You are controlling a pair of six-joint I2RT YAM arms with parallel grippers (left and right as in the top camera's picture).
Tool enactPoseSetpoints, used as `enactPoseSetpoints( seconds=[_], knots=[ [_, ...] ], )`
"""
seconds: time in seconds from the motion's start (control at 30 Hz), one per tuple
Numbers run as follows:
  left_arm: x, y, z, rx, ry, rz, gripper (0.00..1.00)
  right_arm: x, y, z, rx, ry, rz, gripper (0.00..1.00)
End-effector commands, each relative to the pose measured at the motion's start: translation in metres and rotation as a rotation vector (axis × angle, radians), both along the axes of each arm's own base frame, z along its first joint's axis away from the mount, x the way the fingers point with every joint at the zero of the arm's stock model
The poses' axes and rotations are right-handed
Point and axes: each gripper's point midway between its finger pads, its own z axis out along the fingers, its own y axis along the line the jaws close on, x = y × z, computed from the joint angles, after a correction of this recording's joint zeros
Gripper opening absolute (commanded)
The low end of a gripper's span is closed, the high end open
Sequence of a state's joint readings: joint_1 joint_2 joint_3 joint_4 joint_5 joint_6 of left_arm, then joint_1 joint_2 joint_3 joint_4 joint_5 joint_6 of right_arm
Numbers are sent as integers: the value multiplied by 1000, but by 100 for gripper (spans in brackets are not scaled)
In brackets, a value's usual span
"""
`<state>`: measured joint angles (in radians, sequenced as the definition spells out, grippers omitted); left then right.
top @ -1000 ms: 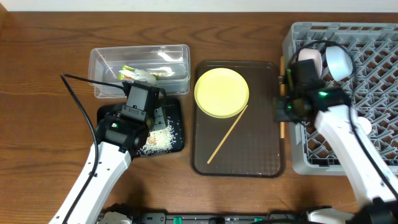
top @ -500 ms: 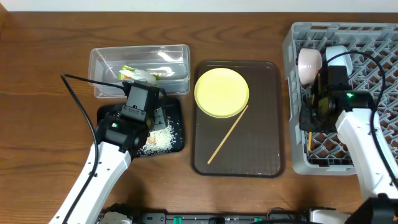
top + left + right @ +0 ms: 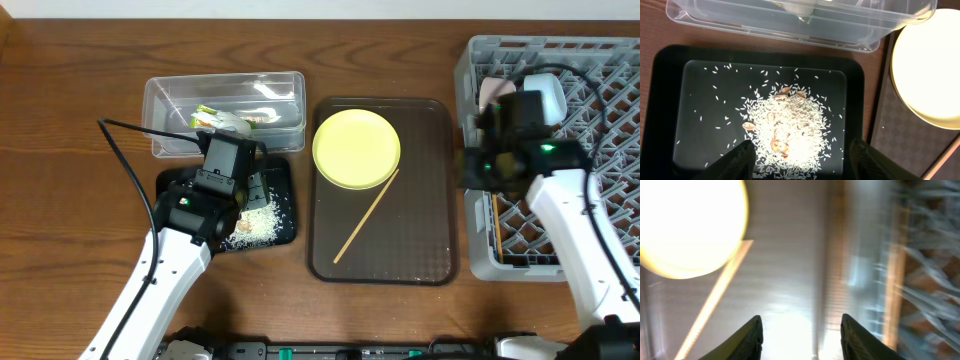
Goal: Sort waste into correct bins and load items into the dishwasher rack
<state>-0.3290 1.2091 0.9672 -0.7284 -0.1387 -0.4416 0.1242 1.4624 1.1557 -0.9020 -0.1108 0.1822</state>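
First, overhead, clear box (image 3: 170, 100): set on the tabletop (image 3: 60, 150) at the upper left, with the snack wrapper (image 3: 208, 114) and white paper (image 3: 236, 121) lying inside.
Overhead, black tray (image 3: 282, 205): placed just below the clear box, with rice scraps (image 3: 262, 226) piled in it. It is partly covered by the left arm (image 3: 190, 215).
Overhead, brown tray (image 3: 410, 240): found at centre, with the yellow plate (image 3: 356, 148) carried in its upper half. One loose chopstick (image 3: 365, 215) is laid diagonally, ending just beside the plate's rim.
Overhead, dishwasher rack (image 3: 600, 150): seen at the right edge. A pink bowl (image 3: 489, 92) and a blue bowl (image 3: 548, 92) are held in its upper left corner, and a racked chopstick (image 3: 497, 225) is laid along its left side. The right arm (image 3: 560, 210) is stretched over it.
Left wrist, left gripper (image 3: 805, 160): fingers are held apart with nothing between them, above the rice scraps in the black tray. The clear box is seen along the top and the yellow plate at the right.
Right wrist, right gripper (image 3: 802, 340): fingers are spread and empty. The view is heavily blurred, with the yellow plate at upper left, the loose chopstick slanting at lower left and the dishwasher rack at the right.
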Motion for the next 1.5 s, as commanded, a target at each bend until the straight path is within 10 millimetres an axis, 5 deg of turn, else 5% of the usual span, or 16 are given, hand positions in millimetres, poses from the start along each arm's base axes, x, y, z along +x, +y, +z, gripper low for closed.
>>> enactPoseSetpoints(
  seconds=[0.0, 0.23, 0.5, 0.73, 1.03, 1.47],
  knots=[
    [2, 4, 3, 13, -11, 15, 64, -6, 54, 10, 104, -10, 105, 51],
    [2, 4, 3, 13, -12, 15, 64, -39, 124, -29, 89, 145, 176, 56],
    [2, 4, 3, 13, -11, 15, 64, -60, 145, -91, -72, 272, -21, 56],
    [2, 4, 3, 13, -10, 15, 64, -64, 150, -124, -115, 320, -66, 52],
    [2, 4, 3, 13, -10, 15, 64, -65, 142, -133, -161, 328, -73, 34],
    [2, 4, 3, 13, -11, 15, 64, -54, 143, -133, -129, 301, -109, 36]
  ],
)
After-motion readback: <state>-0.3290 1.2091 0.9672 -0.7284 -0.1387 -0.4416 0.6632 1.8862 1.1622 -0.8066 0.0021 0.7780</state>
